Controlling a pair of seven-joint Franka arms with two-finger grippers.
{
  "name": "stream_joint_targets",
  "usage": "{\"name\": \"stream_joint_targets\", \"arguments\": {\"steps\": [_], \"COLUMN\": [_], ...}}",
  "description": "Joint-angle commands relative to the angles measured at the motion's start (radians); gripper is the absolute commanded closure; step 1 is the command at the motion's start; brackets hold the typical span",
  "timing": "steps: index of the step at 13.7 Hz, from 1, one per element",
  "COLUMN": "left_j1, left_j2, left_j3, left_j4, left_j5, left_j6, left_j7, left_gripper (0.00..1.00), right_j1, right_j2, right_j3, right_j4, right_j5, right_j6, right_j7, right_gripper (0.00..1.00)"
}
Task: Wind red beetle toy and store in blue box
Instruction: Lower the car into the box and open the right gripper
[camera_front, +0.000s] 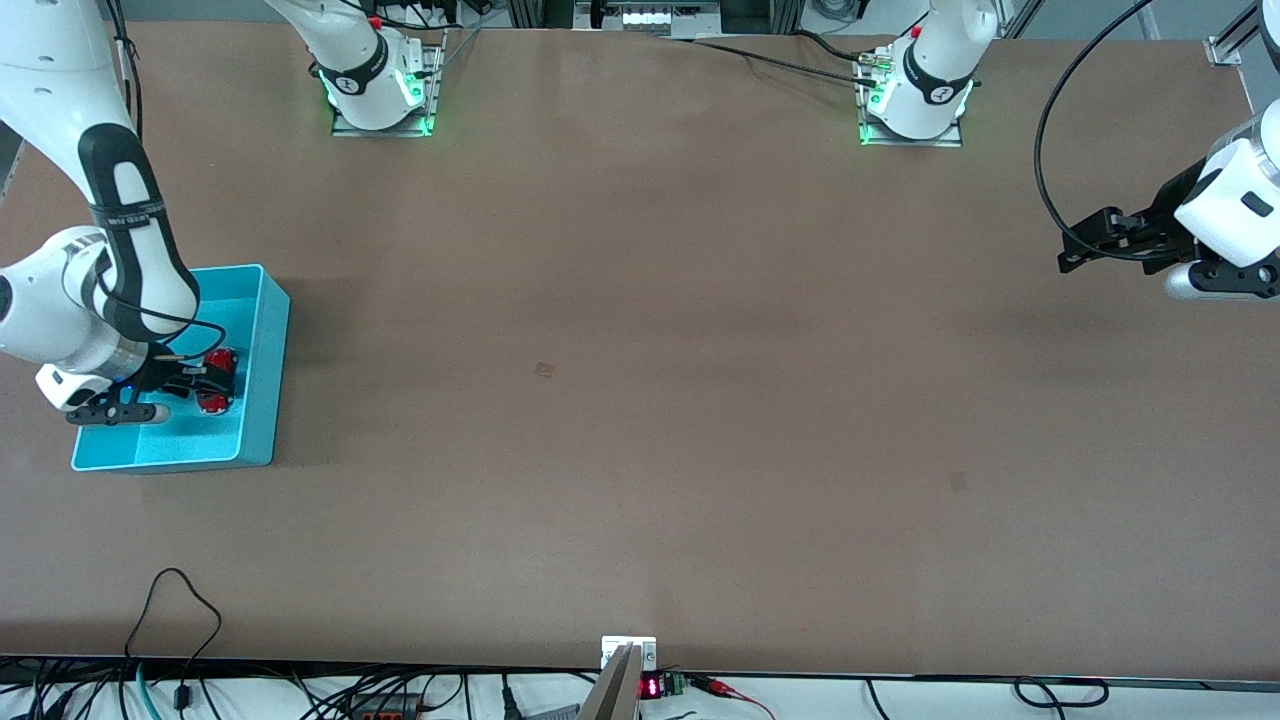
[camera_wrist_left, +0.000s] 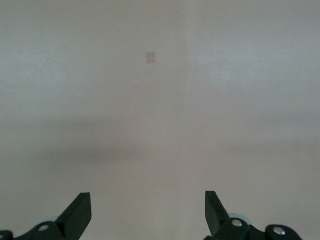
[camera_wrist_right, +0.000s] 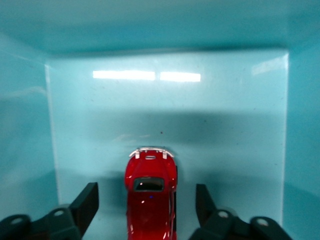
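With its fingers spread wide on either side of the beetle (camera_wrist_right: 150, 192) and clear of its flanks, the right gripper (camera_wrist_right: 146, 210) sits low inside the box (camera_front: 262, 345), so the toy looks released onto the floor rather than held. The beetle rests in the box's middle part, nose toward one wall, seemingly on its wheels. To finish this step well, I would lift the right gripper straight up, keeping the fingers apart so neither catches the car or drags it along, and clear the walls before swinging away. A wound toy may creep once free; the wall ahead of it should stop it. The box stands at the right arm's end of the table (camera_front: 640, 400). The left gripper (camera_front: 1085, 250), also wide open and empty, waits above the bare table at the left arm's end.
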Motion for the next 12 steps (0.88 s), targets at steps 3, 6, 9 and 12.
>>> {"name": "stream_joint_targets", "arguments": {"steps": [3,6,9,12], "left_j1": [0.000,-0.001,0.000,0.000], "left_j2": [-0.005,-0.005,-0.005,-0.005], "left_j3": [-0.001,-0.001,-0.001,-0.001], "left_j4": [0.002,0.002,0.002,0.002], "left_j5": [0.016,0.016,0.016,0.016], "left_j6": [-0.006,-0.006,-0.006,-0.006], "left_j7": [0.004,0.004,0.004,0.003], "left_gripper": [0.00,0.00,0.00,0.00], "right_j1": [0.007,0.022,0.033,0.100], "right_j2": [-0.197,-0.275,-0.292,-0.289], "right_j3": [0.004,0.004,0.009,0.012], "right_j4": [-0.005,0.050,0.148,0.254], "right_j5": [0.025,0.010,0.001,-0.090], "right_j6": [-0.182,-0.308,-0.441,-0.530], "right_j7": [-0.019,0.018,0.081,0.226], "right_gripper": [0.00,0.00,0.00,0.00]}}
